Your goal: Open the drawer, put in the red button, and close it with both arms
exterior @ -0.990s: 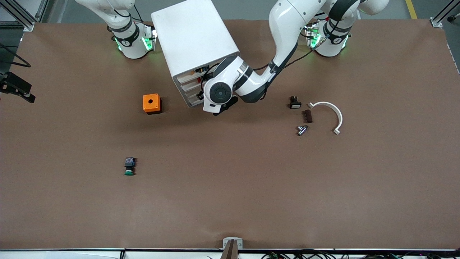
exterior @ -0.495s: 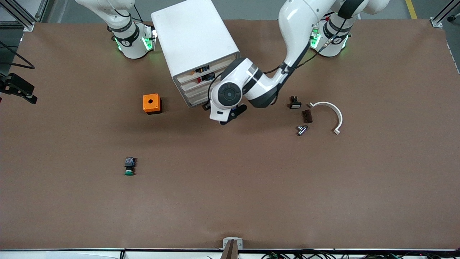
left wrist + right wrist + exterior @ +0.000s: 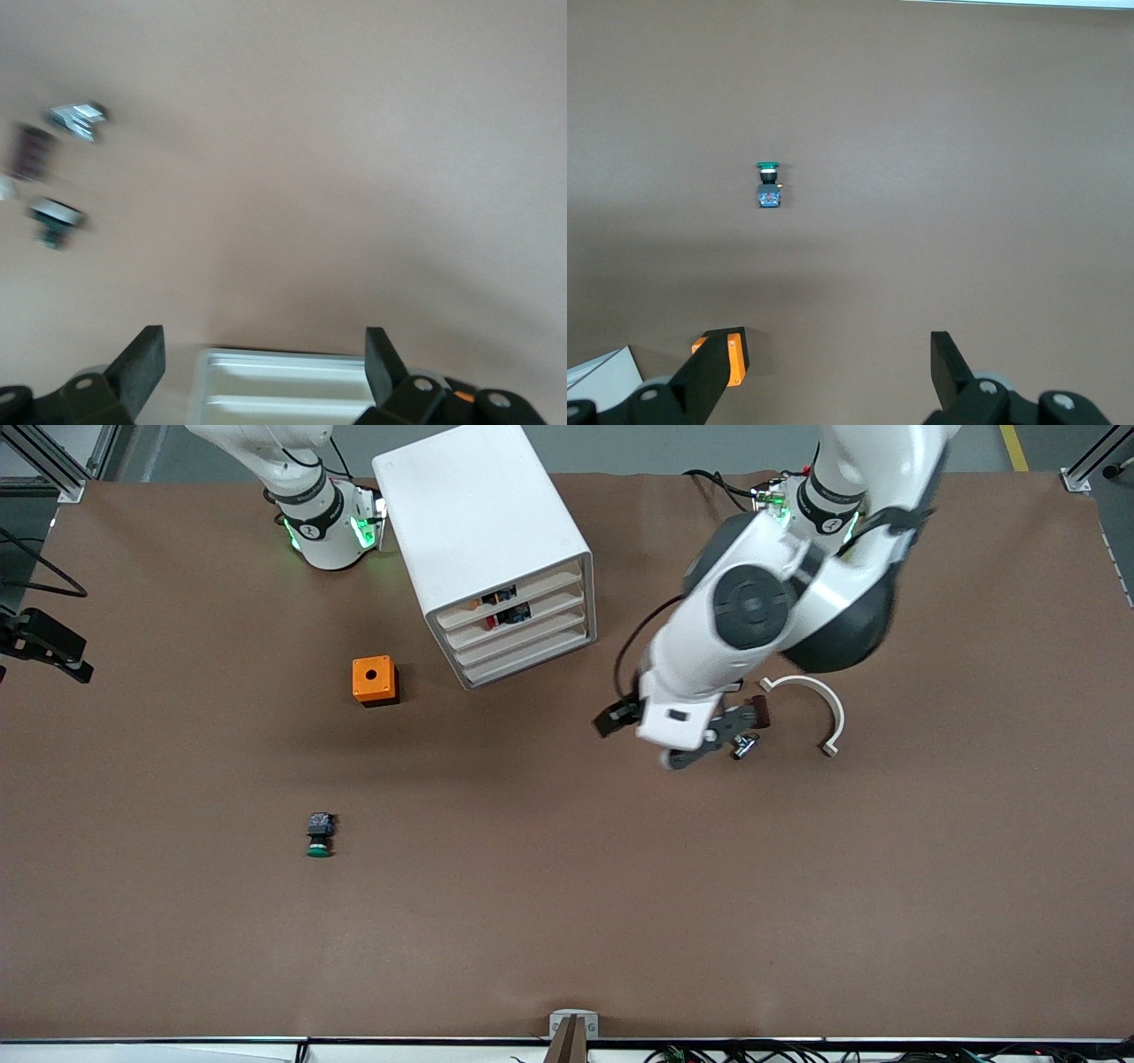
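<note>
- Two grippers, both empty; left gripper [image 3: 263, 335] over bare desk [image 3: 567, 921] in the middle of the front view, fingers spread wide, well apart from the cabinet [image 3: 483, 522]; apparently done at the drawers
- Right gripper [image 3: 837, 335] waiting aloft, fingers equally wide, at the far left edge of the front view
- The drawer [image 3: 545, 607], second of four in the cabinet front, upper middle of frame; seemingly pushed in flush; smooth white plastic, rounded corners
- The red button not on the desk; small dark and reddish parts glimpsed in the upper drawers, possibly it, impossible to tell
- Green-capped button [image 3: 320, 835] lying on matte brown desk, lower in frame
</note>
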Robot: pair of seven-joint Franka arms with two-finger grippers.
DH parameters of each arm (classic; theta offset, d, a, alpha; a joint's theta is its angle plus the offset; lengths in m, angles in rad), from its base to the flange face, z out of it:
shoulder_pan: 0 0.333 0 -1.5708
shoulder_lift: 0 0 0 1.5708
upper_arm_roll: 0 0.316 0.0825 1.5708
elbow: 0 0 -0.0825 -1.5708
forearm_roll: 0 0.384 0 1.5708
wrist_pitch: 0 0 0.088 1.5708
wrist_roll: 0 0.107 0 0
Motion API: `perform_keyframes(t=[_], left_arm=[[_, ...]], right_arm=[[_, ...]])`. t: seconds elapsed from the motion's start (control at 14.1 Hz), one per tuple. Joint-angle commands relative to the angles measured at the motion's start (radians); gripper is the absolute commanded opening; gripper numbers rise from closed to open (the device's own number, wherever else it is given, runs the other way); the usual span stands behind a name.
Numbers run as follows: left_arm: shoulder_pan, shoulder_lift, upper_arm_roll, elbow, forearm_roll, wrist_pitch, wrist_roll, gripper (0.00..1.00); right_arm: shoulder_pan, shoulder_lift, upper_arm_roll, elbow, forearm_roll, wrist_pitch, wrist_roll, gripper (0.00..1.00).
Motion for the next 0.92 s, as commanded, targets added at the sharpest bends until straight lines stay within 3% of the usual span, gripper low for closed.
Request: perform_keyframes(t=[0.0,0.21,0.57,0.71,0.85], left_arm=[[0.112,-0.104,-0.006,-0.041,0.023,-0.149,0.191,0.99],[0.241,-0.159,-0.008,-0.043,0.084,-0.295,0.419,0.99],[0.367,-0.201,-0.005,-0.056,0.144,-0.335,0.702,0.99],[0.364,-0.245,0.039,-0.113,0.187,-0.334,0.819,0.99],[0.353,-0.304,0.128,-0.183,0.187,-0.312,0.963,0.99]], right_arm=[[0.005,0.013,0.000,0.025,-0.007,-0.011,0.019,1.00],[0.004,0.013,0.000,0.025,-0.007,-0.014,0.019,1.00],[0.004,0.013,0.000,0.027,-0.007,-0.012,0.020,1.00],[0.004,0.013,0.000,0.027,-0.006,-0.011,0.020,1.00],[0.004,0.013,0.000,0.025,-0.006,-0.009,0.020,1.00]])
